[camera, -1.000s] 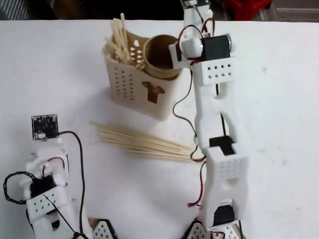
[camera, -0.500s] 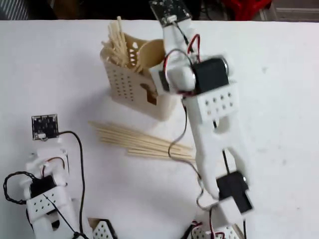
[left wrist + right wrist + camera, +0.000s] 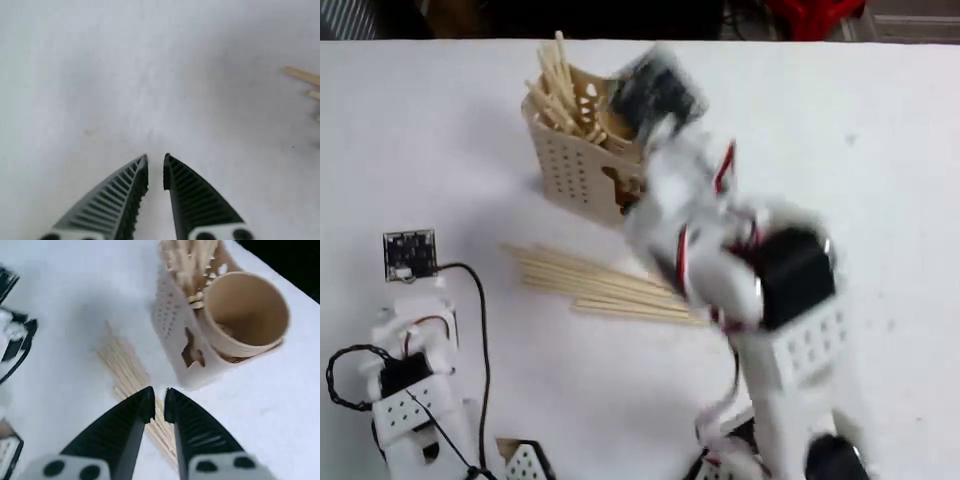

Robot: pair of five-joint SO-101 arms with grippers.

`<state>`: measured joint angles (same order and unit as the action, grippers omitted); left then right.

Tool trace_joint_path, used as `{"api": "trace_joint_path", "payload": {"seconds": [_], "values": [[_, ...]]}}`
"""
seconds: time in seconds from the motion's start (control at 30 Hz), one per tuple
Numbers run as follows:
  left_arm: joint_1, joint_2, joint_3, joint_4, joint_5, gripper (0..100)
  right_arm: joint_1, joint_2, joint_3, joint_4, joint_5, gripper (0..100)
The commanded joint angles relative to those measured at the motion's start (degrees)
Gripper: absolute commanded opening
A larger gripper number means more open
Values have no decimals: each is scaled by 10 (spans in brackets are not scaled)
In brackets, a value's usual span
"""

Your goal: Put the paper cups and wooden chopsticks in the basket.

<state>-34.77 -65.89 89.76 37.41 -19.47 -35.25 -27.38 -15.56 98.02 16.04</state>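
Loosely fanned, thin pale chopsticks [image 3: 600, 285] lie beside the perforated basket [image 3: 570, 170]; left gripper [image 3: 155, 165] and right gripper [image 3: 158, 400] closed, empty.

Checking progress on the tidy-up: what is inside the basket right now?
Inside the basket are a bundle of wooden chopsticks and an open paper cup. The basket wall hides their lower parts and the bottom.

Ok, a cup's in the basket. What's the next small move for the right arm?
Probably open the right gripper and lower it onto the loose chopsticks lying on the table beside the basket. Its jaws are nearly together and hold nothing, it hangs just above that bundle, and the paper cup already sits in the basket.
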Motion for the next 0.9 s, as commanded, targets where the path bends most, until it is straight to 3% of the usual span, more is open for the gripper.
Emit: {"api": "trace_joint_path", "payload": {"seconds": [0.0, 0.17, 0.33, 0.73, 0.87], "values": [[7, -7, -3, -13, -5, 76, -69, -94, 156, -18, 84, 38], [7, -7, -3, -13, -5, 76, -110, -177, 455, -158, 191, 60], [7, -7, -3, -13, -5, 76, -95, -162, 684, -373, 229, 63], [6, -7, -3, -13, -5, 76, -85, 143, 591, -514, 232, 67], [6, -7, -3, -13, -5, 76, -64, 201, 567, -529, 231, 116]]}}
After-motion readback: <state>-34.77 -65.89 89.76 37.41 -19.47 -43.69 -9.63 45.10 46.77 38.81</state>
